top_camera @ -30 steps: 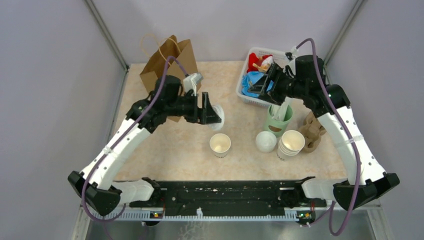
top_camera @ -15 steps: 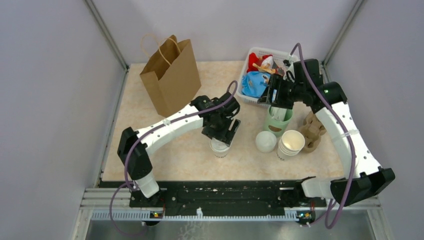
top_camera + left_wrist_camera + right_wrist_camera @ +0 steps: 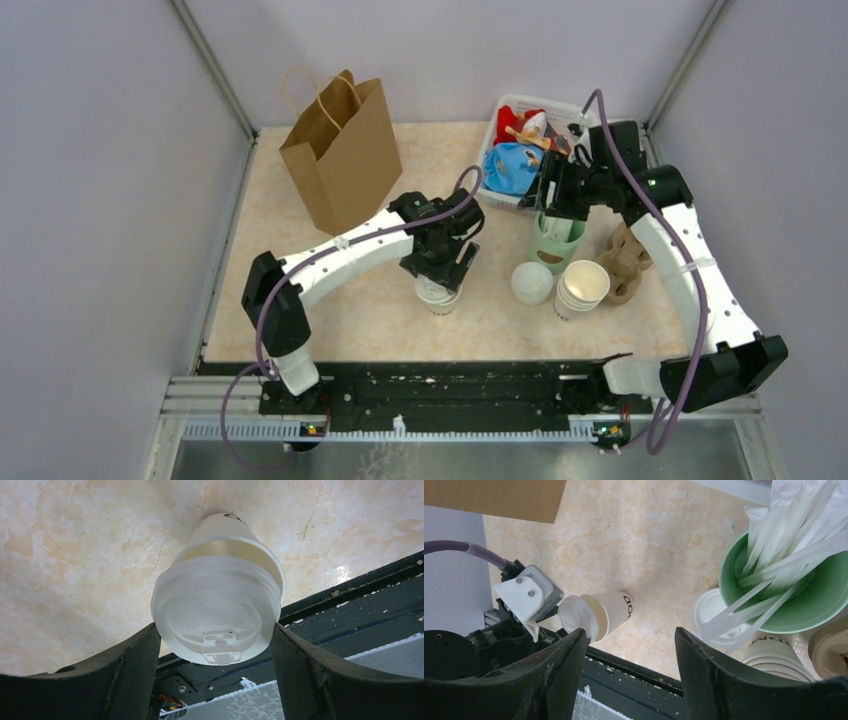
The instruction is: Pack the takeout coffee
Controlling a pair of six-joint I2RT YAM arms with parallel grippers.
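The takeout coffee cup, white paper with black lettering, stands near the table's front middle. It also shows in the left wrist view and the right wrist view. My left gripper is right over it, opening around a white plastic lid. The lid rests tilted on the cup's rim, with a gap showing at the far side. My right gripper is open and empty, hovering above a green cup of white straws.
A brown paper bag stands open at the back left. A white basket of packets is at the back right. A loose lid, a stack of nested cups and a brown cardboard carrier sit front right.
My left arm has swung from mid-air beside the bag down onto the cup, bringing the lid onto its rim. My right gripper has shifted slightly over the straw cup.
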